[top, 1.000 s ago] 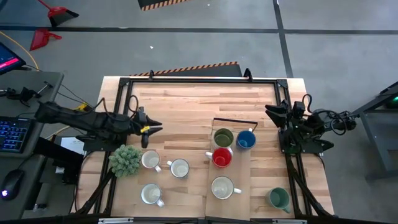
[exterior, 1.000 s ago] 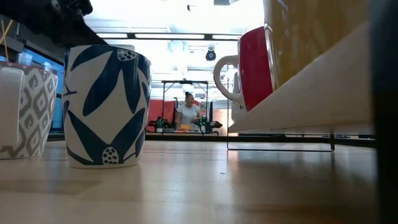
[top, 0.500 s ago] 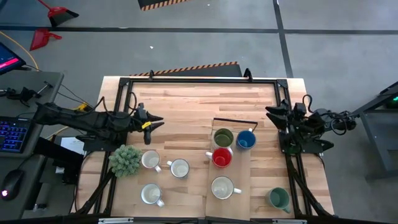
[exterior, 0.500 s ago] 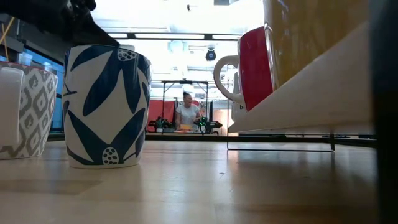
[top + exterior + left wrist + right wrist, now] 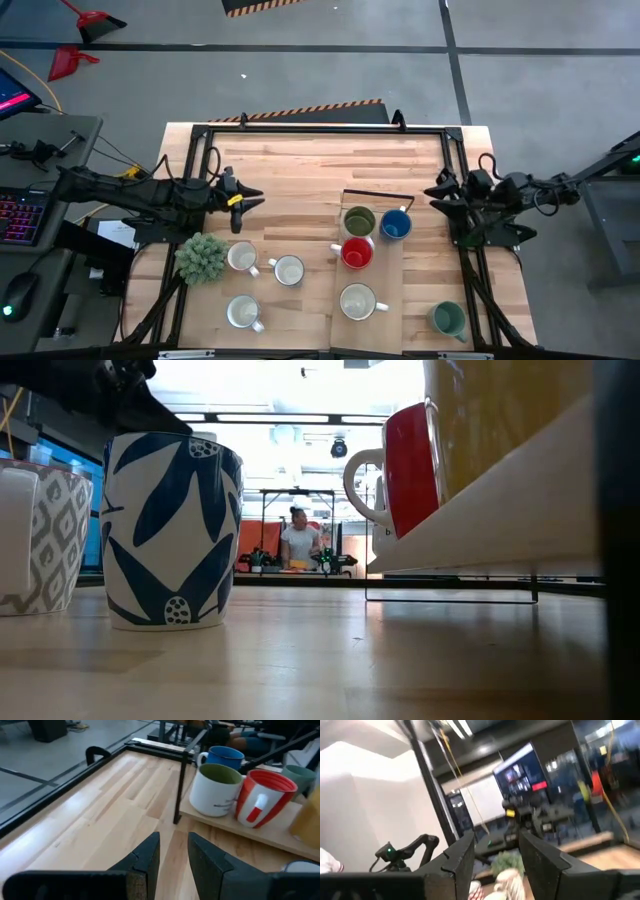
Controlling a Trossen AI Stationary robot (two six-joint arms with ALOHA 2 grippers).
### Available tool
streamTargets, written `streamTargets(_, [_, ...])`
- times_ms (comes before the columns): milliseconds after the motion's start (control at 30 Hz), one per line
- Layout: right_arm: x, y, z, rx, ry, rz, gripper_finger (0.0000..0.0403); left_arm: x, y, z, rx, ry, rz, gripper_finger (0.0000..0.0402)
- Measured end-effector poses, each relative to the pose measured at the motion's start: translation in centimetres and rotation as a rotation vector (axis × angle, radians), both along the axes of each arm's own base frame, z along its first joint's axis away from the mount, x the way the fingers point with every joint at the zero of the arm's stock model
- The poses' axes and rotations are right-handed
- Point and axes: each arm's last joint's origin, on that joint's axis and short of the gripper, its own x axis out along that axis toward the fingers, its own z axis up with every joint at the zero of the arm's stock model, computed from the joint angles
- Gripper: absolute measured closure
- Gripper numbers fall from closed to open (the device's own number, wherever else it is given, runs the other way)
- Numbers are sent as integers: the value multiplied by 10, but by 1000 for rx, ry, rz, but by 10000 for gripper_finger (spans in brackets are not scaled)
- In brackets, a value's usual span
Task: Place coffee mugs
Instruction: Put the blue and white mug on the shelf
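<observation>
High view shows 4 mugs on the raised wooden tray (image 5: 388, 290): olive mug (image 5: 359, 221), blue mug (image 5: 395, 225), red mug (image 5: 356, 253) and a white mug (image 5: 356, 300). 3 pale mugs stand on the surface (image 5: 300, 180) by the plant (image 5: 201, 257), and a teal mug (image 5: 448, 319) sits near the right corner. All stand upright, mouths up, handles sideways. Left tool (image 5: 246, 201) hovers empty, fingers slightly apart; right tool (image 5: 436, 190), also apart, moves at the right edge. Risk: a low sweep could clip the plant or topple neighbouring mugs.
</observation>
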Motion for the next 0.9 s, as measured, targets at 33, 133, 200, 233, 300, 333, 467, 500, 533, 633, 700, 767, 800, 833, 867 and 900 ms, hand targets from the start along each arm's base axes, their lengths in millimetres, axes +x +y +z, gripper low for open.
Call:
streamTargets(33, [1, 0, 4, 20, 22, 3, 256, 0, 0, 0, -1, 0, -4, 314])
streamTargets(133, [6, 2, 22, 8, 32, 21, 256, 0, 0, 0, -1, 0, -4, 314])
streamTargets(200, [12, 5, 38, -36, 30, 31, 256, 0, 0, 0, -1, 0, -4, 314])
streamTargets(233, [17, 6, 46, -58, 34, 27, 256, 0, 0, 0, -1, 0, -4, 314])
streamTargets(300, [28, 9, 58, -99, 66, 17, 256, 0, 0, 0, -2, 0, -7, 314])
streamTargets(333, [34, 11, 64, -112, 86, 15, 256, 0, 0, 0, -4, 0, -11, 314])
streamTargets(467, [65, 19, 82, -126, 219, -12, 256, -2, -1, 2, -10, -13, -33, 314])
streamTargets(500, [73, 21, 86, -126, 253, -24, 256, -2, -1, 3, -7, -18, -36, 314])
streamTargets(533, [82, 24, 89, -132, 281, -30, 256, -3, -1, 3, -9, -24, -38, 314])
streamTargets(633, [109, 31, 102, -156, 330, -65, 256, -7, 0, 6, -12, -50, -39, 314])
streamTargets(700, [128, 36, 113, -182, 342, -75, 256, -9, 0, 8, -13, -64, -39, 314])
streamTargets(767, [146, 41, 119, -226, 385, -80, 256, -10, 0, 9, -8, -75, -41, 314])
streamTargets(800, [156, 44, 121, -242, 411, -85, 256, -11, 0, 10, -1, -78, -44, 314])
streamTargets(833, [165, 46, 122, -252, 444, -98, 256, -12, 0, 10, 6, -80, -52, 314])
streamTargets(867, [173, 48, 123, -263, 481, -111, 256, -12, 0, 11, 10, -83, -62, 314])
streamTargets(900, [181, 50, 124, -272, 520, -128, 256, -13, 0, 11, 14, -86, -71, 314])
